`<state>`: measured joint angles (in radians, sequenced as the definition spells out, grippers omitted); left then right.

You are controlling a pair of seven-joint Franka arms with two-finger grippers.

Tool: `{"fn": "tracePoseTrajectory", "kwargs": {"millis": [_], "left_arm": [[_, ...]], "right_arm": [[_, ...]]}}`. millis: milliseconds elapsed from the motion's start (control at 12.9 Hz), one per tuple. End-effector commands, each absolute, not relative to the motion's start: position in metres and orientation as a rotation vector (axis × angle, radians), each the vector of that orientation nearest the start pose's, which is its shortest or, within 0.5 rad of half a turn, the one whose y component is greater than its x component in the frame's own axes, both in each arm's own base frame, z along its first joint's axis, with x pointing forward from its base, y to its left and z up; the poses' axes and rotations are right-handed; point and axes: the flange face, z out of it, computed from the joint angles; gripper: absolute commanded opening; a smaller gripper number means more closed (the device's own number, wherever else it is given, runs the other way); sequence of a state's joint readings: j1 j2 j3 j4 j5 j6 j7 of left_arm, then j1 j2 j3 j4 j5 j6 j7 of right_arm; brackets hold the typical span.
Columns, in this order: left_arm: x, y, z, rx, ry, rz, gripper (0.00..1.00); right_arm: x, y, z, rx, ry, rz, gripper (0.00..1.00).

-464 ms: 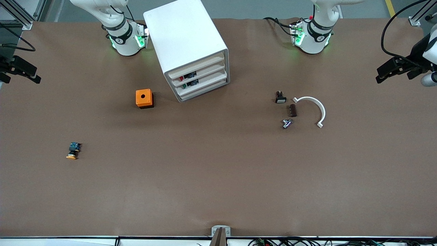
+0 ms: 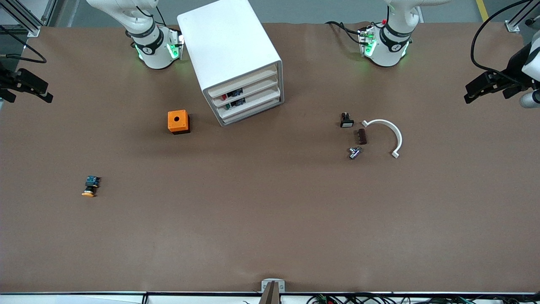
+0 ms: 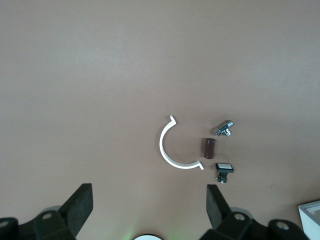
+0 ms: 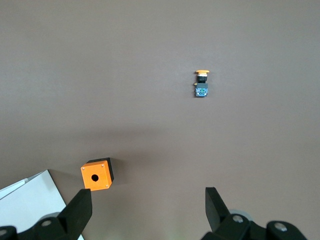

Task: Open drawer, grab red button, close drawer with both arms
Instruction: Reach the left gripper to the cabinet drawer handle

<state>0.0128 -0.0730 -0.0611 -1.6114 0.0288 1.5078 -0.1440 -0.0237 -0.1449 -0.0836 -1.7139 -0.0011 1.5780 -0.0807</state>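
The white cabinet (image 2: 230,46) stands near the right arm's base with all three drawers shut. The middle drawer (image 2: 258,90) has a pale beige front. The red-capped button (image 2: 225,97) lies in it and shows through the gap above that front. My right gripper (image 2: 44,93) hangs open and empty over the table's edge at the right arm's end; it shows in the right wrist view (image 4: 148,200). My left gripper (image 2: 469,93) hangs open and empty over the edge at the left arm's end; it shows in the left wrist view (image 3: 149,200). Both are far from the cabinet.
A green-capped button (image 2: 228,106) lies in the drawer below. An orange box (image 2: 178,121) with a hole sits beside the cabinet. An orange-yellow-capped button (image 2: 90,186) lies nearer the camera. A white curved clip (image 2: 386,131), a brown piece (image 2: 362,136), a metal fitting (image 2: 354,152) and a small black switch (image 2: 346,120) lie toward the left arm's end.
The right gripper has shifted very slightly at the table's edge. Nothing on the table has moved.
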Motion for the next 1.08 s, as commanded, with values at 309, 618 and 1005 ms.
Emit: {"fn": "tracePoseTrajectory", "kwargs": {"millis": [309, 618, 1005], "left_arm": [[0.564, -0.049, 0.585, -3.068, -0.247, 0.175, 1.00], [0.588, -0.127, 0.515, -3.010, -0.542, 0.238, 1.00], [0.578, -0.247, 0.421, -2.893, -0.736, 0.395, 1.00]], "right_arm": [[0.497, -0.055, 0.636, -3.137, 0.020, -0.038, 1.00], [0.498, -0.055, 0.637, -3.133, 0.027, -0.036, 1.00], [0.502, -0.047, 0.651, -3.135, -0.004, -0.053, 1.00]]}}
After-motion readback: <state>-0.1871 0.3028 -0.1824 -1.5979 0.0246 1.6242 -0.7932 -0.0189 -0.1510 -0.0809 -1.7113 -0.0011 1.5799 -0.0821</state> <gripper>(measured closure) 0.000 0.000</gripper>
